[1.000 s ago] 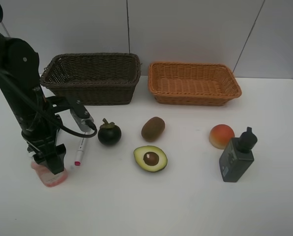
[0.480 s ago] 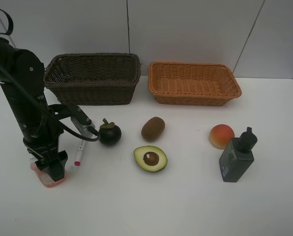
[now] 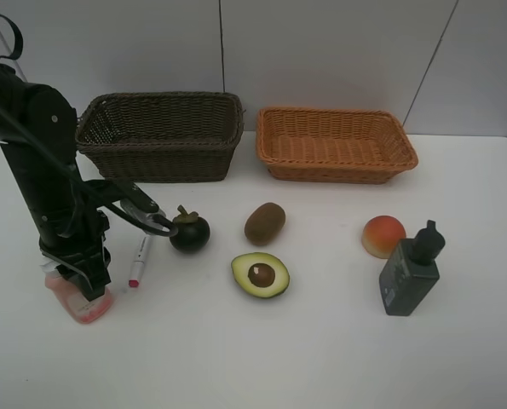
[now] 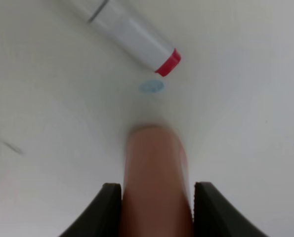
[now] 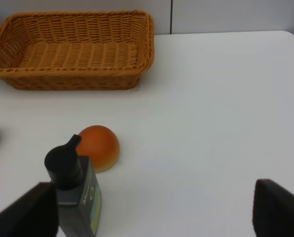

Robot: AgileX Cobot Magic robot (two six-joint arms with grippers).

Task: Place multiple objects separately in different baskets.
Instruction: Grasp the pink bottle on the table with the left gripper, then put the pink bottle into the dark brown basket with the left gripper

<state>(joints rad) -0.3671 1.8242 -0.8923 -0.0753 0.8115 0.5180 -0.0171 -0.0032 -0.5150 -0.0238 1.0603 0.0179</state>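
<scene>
My left gripper (image 3: 87, 285) is shut on the pink bottle (image 3: 76, 305) at the front left of the table. In the left wrist view the bottle (image 4: 154, 163) sits tight between both dark fingers (image 4: 112, 207). The white marker (image 3: 139, 258) with a red end lies just beside it (image 4: 132, 32). The mangosteen (image 3: 189, 232), kiwi (image 3: 264, 223) and avocado half (image 3: 260, 274) lie mid-table. The peach (image 3: 383, 235) and dark pump bottle (image 3: 411, 271) are on the right. My right gripper (image 5: 156, 212) is open, near them. The black eraser is not in view.
The dark brown basket (image 3: 159, 98) stands at the back left and the orange-tan basket (image 3: 334, 175) at the back right, both without contents. The orange basket also shows in the right wrist view (image 5: 77, 79). A small blue spot (image 4: 151, 86) marks the table.
My left arm has shifted slightly left and back. The pink bottle has moved a little left with the gripper and sits more upright.
</scene>
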